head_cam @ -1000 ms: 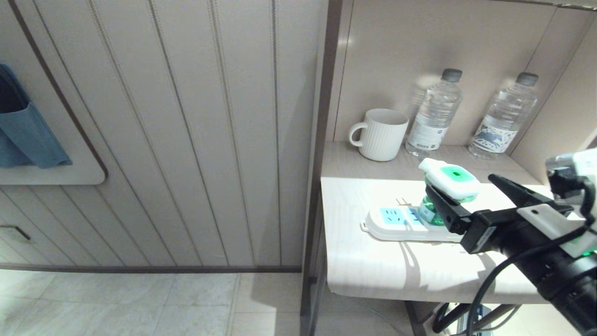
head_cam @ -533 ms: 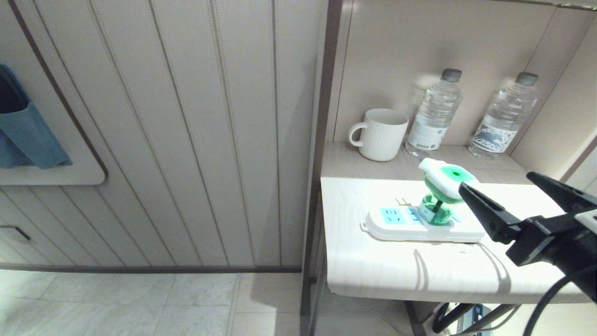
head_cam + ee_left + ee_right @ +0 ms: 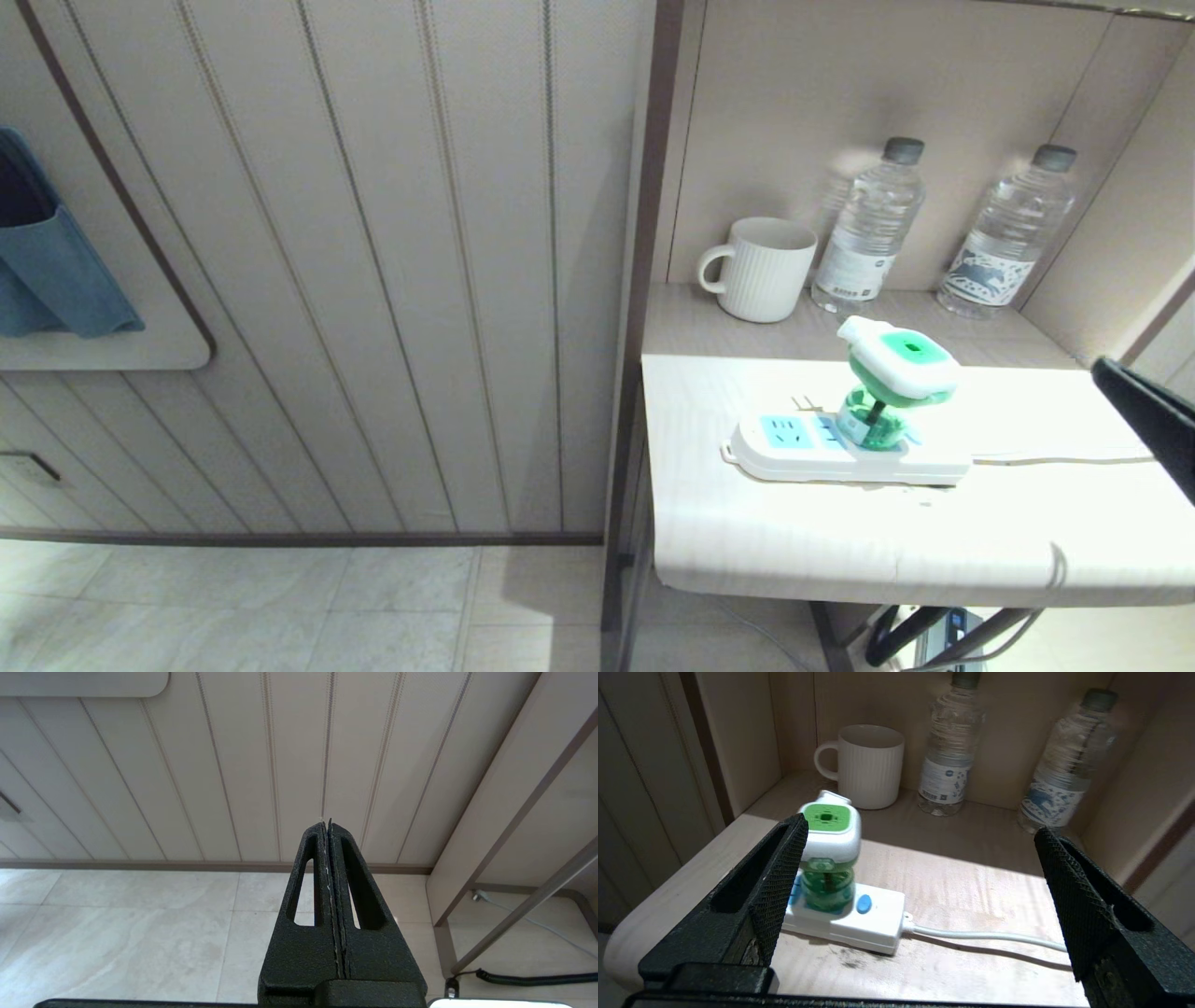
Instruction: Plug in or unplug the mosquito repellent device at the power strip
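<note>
Device [image 3: 896,373] white, green-topped, upright on strip [image 3: 845,453].

We see bare tabletop [image 3: 812,551] at 6 o'clock of the strip [image 3: 840,455]; device [image 3: 894,373] stands on the strip. Mug [image 3: 764,269] and two bottles [image 3: 868,229] block 12 o'clock; cord [image 3: 1055,458] runs toward 3.

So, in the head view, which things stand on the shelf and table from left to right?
mug → power strip with the mosquito repellent device standing on it → first water bottle → second water bottle → right gripper at the edge.
</note>
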Available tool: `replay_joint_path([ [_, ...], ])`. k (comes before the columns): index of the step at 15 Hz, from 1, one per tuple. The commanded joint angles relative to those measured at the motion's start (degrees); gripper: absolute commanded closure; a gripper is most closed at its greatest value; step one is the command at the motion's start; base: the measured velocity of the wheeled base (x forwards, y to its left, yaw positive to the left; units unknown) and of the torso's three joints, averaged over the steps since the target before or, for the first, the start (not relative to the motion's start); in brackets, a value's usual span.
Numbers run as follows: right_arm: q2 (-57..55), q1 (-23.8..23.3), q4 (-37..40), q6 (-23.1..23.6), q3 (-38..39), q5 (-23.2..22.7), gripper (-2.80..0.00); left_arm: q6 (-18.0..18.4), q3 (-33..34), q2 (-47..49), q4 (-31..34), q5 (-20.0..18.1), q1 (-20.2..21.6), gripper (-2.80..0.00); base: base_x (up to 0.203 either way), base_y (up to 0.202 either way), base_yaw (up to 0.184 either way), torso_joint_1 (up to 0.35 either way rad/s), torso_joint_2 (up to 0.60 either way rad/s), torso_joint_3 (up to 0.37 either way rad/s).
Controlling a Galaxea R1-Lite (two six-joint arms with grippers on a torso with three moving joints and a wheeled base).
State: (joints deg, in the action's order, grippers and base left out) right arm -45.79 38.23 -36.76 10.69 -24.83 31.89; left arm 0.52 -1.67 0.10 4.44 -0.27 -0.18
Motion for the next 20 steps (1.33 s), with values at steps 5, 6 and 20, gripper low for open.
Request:
replay_joint_path([
  [5,14.2,-6.8,22.3,1.3,-9.8,4.1,0.00,0.0,0.0,0.0,0.0,0.0,0.0,0.00,0.000,0.000,0.000,0.000,0.00,0.000],
  [6,15.5,-9.0,23.4,1.3,-9.7,3.9,0.00,0.0,0.0,0.1,0.0,0.0,0.0,0.00,0.000,0.000,0.000,0.000,0.00,0.000],
  [20,28.1,-35.2,25.2,-0.5,17.0,-17.1,0.00,0.0,0.0,0.1,0.0,0.0,0.0,0.00,0.000,0.000,0.000,0.000,0.00,0.000],
])
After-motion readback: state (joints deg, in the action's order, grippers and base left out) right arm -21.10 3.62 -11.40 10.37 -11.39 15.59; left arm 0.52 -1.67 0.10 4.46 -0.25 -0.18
